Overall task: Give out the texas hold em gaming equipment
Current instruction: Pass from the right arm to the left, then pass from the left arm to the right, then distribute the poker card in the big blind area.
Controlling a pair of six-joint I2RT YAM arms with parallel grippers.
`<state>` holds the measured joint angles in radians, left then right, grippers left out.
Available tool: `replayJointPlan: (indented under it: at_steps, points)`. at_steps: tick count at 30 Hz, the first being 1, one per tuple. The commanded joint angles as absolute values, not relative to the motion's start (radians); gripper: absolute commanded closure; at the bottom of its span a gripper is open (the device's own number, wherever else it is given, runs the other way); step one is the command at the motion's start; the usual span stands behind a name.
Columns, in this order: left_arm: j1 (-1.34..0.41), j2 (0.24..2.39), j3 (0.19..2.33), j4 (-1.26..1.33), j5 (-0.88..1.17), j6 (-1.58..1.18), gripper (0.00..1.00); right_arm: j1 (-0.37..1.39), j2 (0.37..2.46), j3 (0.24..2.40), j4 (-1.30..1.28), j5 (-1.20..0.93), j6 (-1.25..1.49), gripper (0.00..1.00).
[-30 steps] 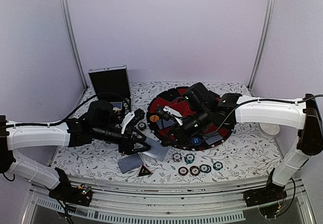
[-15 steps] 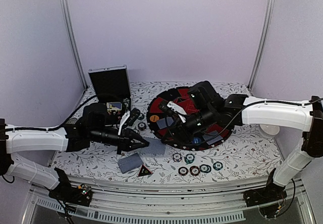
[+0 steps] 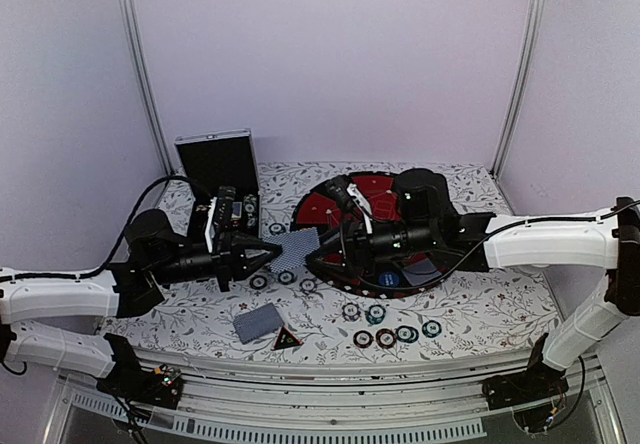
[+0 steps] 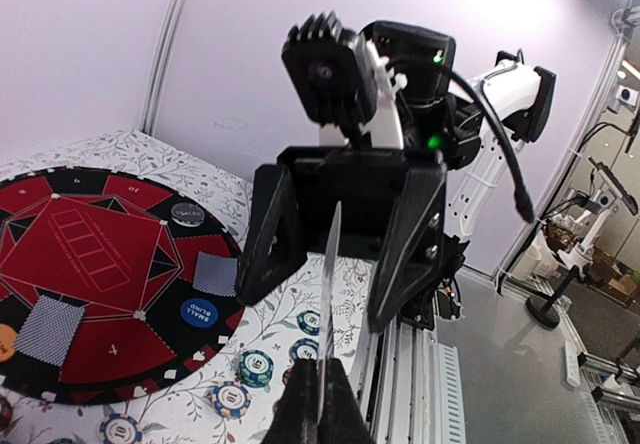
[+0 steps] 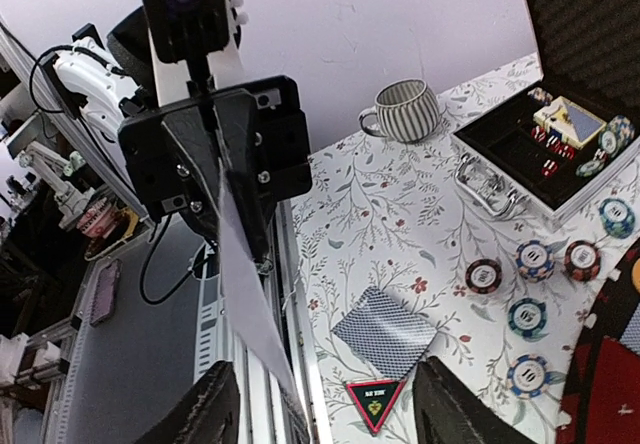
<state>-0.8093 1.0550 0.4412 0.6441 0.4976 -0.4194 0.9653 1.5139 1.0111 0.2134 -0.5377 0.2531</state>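
Card (image 3: 297, 247), thin, grey-blue crosshatched back, edge-up between left fingers (image 4: 298, 416)

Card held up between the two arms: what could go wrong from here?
1. The left gripper pinches the card by one edge while the right gripper stands open around it. If the left lets go first, the card may fall among the poker chips below.
2. The card is thin, so the right gripper closing off-centre could bend it.

Mat (image 3: 318, 207): right part hidden under right arm (image 3: 540, 244). Case (image 5: 545, 212): cut off by right edge. Card (image 4: 328, 304): edge-on, face unseen. Chips (image 3: 374, 314): lettering too small.
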Motion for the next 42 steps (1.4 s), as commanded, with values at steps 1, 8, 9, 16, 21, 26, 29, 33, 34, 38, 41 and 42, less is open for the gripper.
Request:
replayJointPlan:
  at_steps: [1, 8, 9, 16, 21, 26, 29, 33, 34, 38, 41, 42]
  points:
    - [-0.801, 1.036, 0.438, 0.682, 0.478, -0.422, 1.00, 0.980, 1.556, 1.045, 0.284, -0.581, 0.283, 0.54]
    - [-0.801, 1.040, 0.443, 0.582, 0.465, -0.393, 1.00, 0.940, 1.524, 1.040, 0.292, -0.582, 0.305, 0.98]
    - [-0.801, 1.044, 0.447, 0.554, 0.460, -0.384, 1.00, 0.926, 1.522, 1.038, 0.291, -0.591, 0.317, 0.98]
    - [-0.800, 1.013, 0.462, 0.405, 0.309, -0.343, 0.18, 0.791, 1.558, 1.072, 0.176, -0.750, 0.401, 0.98]
    - [-0.799, 0.968, 0.521, 0.139, 0.043, -0.236, 0.02, 0.692, 1.780, 1.342, -0.333, -0.757, 0.311, 0.98]
    - [-0.798, 1.005, 0.533, 0.063, -0.041, -0.259, 0.02, 0.618, 1.947, 1.497, -0.450, -0.805, 0.273, 0.98]
    - [-0.798, 1.012, 0.519, 0.080, -0.022, -0.275, 0.02, 0.585, 2.054, 1.598, -0.528, -0.812, 0.243, 0.98]
    - [-0.797, 1.011, 0.504, 0.088, -0.028, -0.271, 0.02, 0.572, 2.200, 1.702, -0.585, -0.852, 0.210, 0.98]
    - [-0.798, 1.008, 0.502, 0.085, -0.033, -0.268, 0.02, 0.567, 2.227, 1.722, -0.593, -0.856, 0.207, 0.98]
    - [-0.797, 1.011, 0.496, 0.082, -0.036, -0.262, 0.02, 0.536, 2.316, 1.782, -0.599, -0.877, 0.211, 0.98]
    - [-0.796, 1.017, 0.492, 0.087, -0.034, -0.259, 0.02, 0.531, 2.401, 1.844, -0.612, -0.944, 0.209, 0.98]
    - [-0.796, 1.019, 0.492, 0.089, -0.036, -0.258, 0.02, 0.531, 2.420, 1.865, -0.622, -0.952, 0.203, 0.98]
